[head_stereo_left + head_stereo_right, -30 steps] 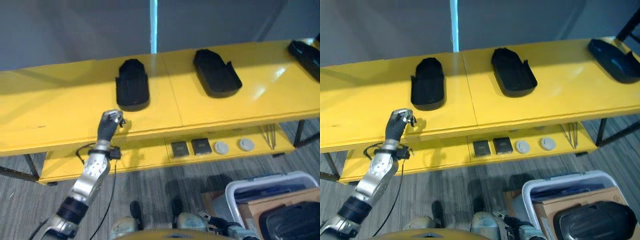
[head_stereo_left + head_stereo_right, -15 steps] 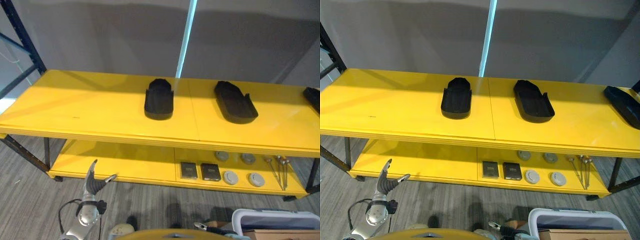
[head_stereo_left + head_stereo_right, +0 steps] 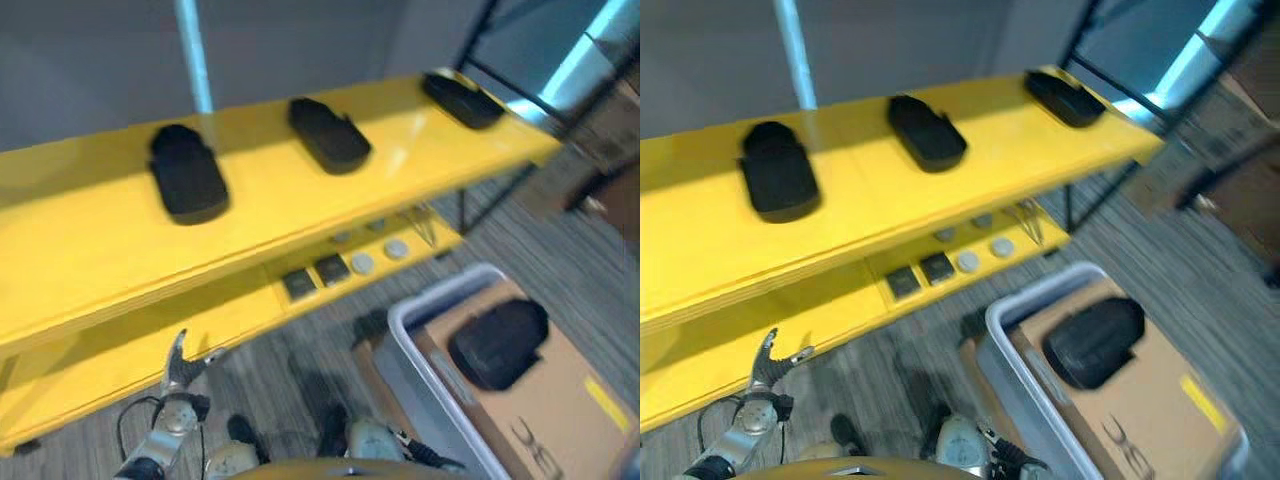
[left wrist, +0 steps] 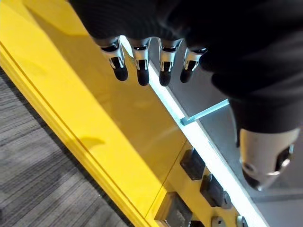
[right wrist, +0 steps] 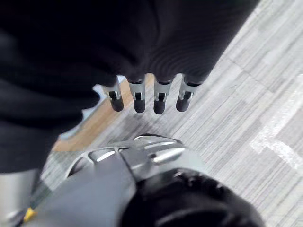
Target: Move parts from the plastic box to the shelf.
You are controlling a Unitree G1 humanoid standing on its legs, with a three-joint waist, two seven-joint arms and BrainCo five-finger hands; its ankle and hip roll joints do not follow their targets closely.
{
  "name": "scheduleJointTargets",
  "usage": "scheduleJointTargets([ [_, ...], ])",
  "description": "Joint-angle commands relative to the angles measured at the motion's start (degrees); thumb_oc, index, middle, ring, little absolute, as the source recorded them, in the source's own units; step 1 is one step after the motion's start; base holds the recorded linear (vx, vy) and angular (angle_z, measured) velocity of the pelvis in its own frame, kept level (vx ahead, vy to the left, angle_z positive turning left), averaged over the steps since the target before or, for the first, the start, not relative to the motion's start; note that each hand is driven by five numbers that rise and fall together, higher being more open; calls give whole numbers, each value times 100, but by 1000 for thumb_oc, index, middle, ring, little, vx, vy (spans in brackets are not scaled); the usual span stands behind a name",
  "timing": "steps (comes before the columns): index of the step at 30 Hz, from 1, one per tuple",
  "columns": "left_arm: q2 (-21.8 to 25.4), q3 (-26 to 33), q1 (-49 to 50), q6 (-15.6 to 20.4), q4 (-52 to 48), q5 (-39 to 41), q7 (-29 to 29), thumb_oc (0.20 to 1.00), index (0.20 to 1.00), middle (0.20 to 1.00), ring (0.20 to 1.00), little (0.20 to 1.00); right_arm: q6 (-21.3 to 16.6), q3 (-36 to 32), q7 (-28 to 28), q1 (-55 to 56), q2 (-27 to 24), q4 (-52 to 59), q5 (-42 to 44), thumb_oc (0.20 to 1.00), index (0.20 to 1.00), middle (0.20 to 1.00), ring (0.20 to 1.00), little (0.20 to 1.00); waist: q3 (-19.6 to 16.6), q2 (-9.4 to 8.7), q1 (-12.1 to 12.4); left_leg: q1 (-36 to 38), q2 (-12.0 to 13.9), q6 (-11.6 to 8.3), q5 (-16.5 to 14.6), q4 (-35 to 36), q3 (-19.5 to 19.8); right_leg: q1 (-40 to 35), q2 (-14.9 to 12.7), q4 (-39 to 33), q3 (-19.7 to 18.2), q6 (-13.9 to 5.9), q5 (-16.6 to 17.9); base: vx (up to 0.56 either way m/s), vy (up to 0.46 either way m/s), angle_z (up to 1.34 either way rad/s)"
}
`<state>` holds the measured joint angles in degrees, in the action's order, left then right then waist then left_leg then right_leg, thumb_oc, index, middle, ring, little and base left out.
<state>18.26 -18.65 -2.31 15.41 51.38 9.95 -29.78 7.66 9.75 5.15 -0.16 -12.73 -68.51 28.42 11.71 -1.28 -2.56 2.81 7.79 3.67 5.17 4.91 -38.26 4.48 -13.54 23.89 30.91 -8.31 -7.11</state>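
1. Basically, yellow shelf (image 3: 120, 250) spans the upper left, two tiers; top tier carries three black parts: one at 10 o'clock (image 3: 186, 180), one near 12 o'clock (image 3: 328, 133), one at 1 o'clock (image 3: 462, 98).
2. Plastic box (image 3: 425, 360), grey-white rim, sits on the floor at 4 to 5 o'clock, well apart from the shelf top. Cardboard sheet (image 3: 560, 390) lies inside it.
3. Remaining black part (image 3: 497, 343) rests on the cardboard in the box, at 4 o'clock. Not gripped by either hand.
4. Lower tier holds small stuff near centre: dark square pieces (image 3: 314, 276) and grey round discs (image 3: 378, 255), side by side.
5. Left hand (image 3: 180, 368) at 7 o'clock, low, in front of the lower tier, fingers straight and spread, holding nothing; its wrist view shows straight fingers (image 4: 142, 71) over the yellow board.
6. Right hand (image 5: 142, 47) hangs over the grey floor, fingers (image 5: 158, 101) relaxed, empty, box corner just past them.
7. Step, as I judge it: between placements, turned toward the box for the next pick.
8. Next move calls for reaching down to the part in the box, closing round it, then carrying it to a free stretch of the top tier.
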Motion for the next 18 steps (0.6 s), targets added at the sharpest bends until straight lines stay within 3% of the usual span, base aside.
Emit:
scheduleJointTargets([
  [1,-146,354,-265,-175,31,537,-137,1000,1000,1000,1000,1000,-56,71,141,57,-140,-124,-273,1000,1000,1000,1000,1000,400,96,231,377,-74,-245,-1085,-352,442,-732,125,-1006,106,182,63,-8,-273,-199],
  [3,-303,643,-225,-624,600,653,-108,1000,1000,1000,1000,1000,-52,-7,238,151,-144,-151,-429,1000,1000,1000,1000,1000,392,18,163,374,-52,-332,-1182,-732,515,-953,388,-1613,-39,263,115,69,-292,-182],
  [4,-319,682,-200,-650,713,764,-99,1000,1000,1000,1000,1000,-69,-9,263,161,-148,-154,-472,1000,1000,1000,1000,1000,394,0,138,377,-34,-333,-1247,-885,520,-947,392,-1663,-70,286,133,76,-203,-79],
  [5,-407,841,-103,-456,1060,1037,-4,1000,1000,1000,1000,1000,-141,-15,323,206,-186,-132,-699,1000,1000,1000,1000,1000,411,-68,58,324,-1,-311,-1593,-1513,562,-963,374,-1823,-153,405,153,63,-138,-64],
  [6,-420,869,-96,-425,1099,1051,23,1000,1000,1000,1000,1000,-145,-11,321,214,-199,-111,-759,1000,1000,1000,1000,1000,420,-81,50,285,26,-330,-1628,-1711,596,-973,376,-1862,-175,428,163,70,-126,-53],
  [7,-436,904,-93,-414,1129,1053,53,1000,1000,1000,1000,1000,-137,3,300,219,-213,-74,-842,1000,1000,1000,1000,1000,435,-100,49,222,66,-384,-1605,-1968,660,-986,376,-1912,-212,454,186,46,-87,-52],
  [8,-481,986,-119,-414,1165,1118,89,1000,1000,1000,1000,1000,-123,42,272,208,-283,-35,-1045,1000,1000,1000,1000,1000,507,-119,86,-113,221,-601,-1402,-2682,965,-1028,402,-1983,-348,521,186,38,-83,-41],
  [10,-534,1011,-138,-424,1139,1368,103,1000,1000,1000,1000,1000,-198,106,246,176,-378,-38,-1070,1000,1000,1000,1000,1000,600,-103,154,-484,343,-817,-1160,-3243,1431,-1068,450,-2079,-545,587,183,19,-12,-37],
  [11,-584,1058,-132,-414,1115,1370,167,1000,1000,1000,1000,1000,-306,157,188,123,-434,-29,-892,1000,1000,1000,1000,1000,622,-74,232,-704,209,-859,-1135,-3229,1933,-1072,474,-2184,-803,567,227,17,132,-66],
  [12,-610,1080,-123,-374,1122,1325,193,1000,1000,1000,1000,1000,-370,177,159,87,-448,-27,-819,1000,1000,1000,1000,1000,606,-69,266,-706,92,-823,-1185,-3036,2121,-1051,469,-2221,-938,531,257,45,274,-110],
  [13,-653,1115,-94,-336,1119,1170,244,1000,1000,1000,1000,1000,-547,196,130,21,-462,-38,-762,1000,1000,1000,1000,1000,545,-59,319,-552,-70,-761,-1258,-2400,2369,-998,442,-2282,-1148,442,312,4,355,-102],
  [14,-657,1061,-66,-301,1094,1230,205,1000,1000,1000,1000,1000,-679,241,158,-44,-514,-5,-830,1000,1000,1000,1000,1000,459,-41,349,-421,-120,-768,-1024,-1511,2558,-879,430,-2378,-1294,397,425,14,365,-105],
  [15,-661,1018,-50,-329,1067,1301,190,1000,1000,1000,1000,1000,-691,284,180,-71,-549,40,-909,1000,1000,1000,1000,1000,420,-8,366,-362,-102,-825,-905,-1141,2703,-865,455,-2437,-1391,369,439,-14,224,-82],
  [16,-661,1017,-49,-330,1067,1301,190,1000,1000,1000,1000,1000,-691,284,180,-70,-549,40,-909,1000,1000,1000,1000,1000,423,-9,369,-351,-104,-825,-899,-1128,2699,-869,454,-2438,-1394,369,440,83,286,-84],
  [17,-693,923,-21,-422,1060,1446,181,1000,1000,1000,1000,1000,-733,408,157,-102,-601,131,-1179,1000,1000,1000,1000,1000,341,67,420,-403,-144,-925,-674,-682,3138,-867,520,-2536,-1659,333,434,94,315,-64],
  [18,-705,881,-45,-484,1087,1267,238,1000,1000,1000,1000,1000,-817,422,10,-94,-593,140,-1083,1000,1000,1000,1000,1000,313,94,416,-383,-137,-933,-628,-569,3142,-896,510,-2583,-1692,313,434,138,450,-73],
])
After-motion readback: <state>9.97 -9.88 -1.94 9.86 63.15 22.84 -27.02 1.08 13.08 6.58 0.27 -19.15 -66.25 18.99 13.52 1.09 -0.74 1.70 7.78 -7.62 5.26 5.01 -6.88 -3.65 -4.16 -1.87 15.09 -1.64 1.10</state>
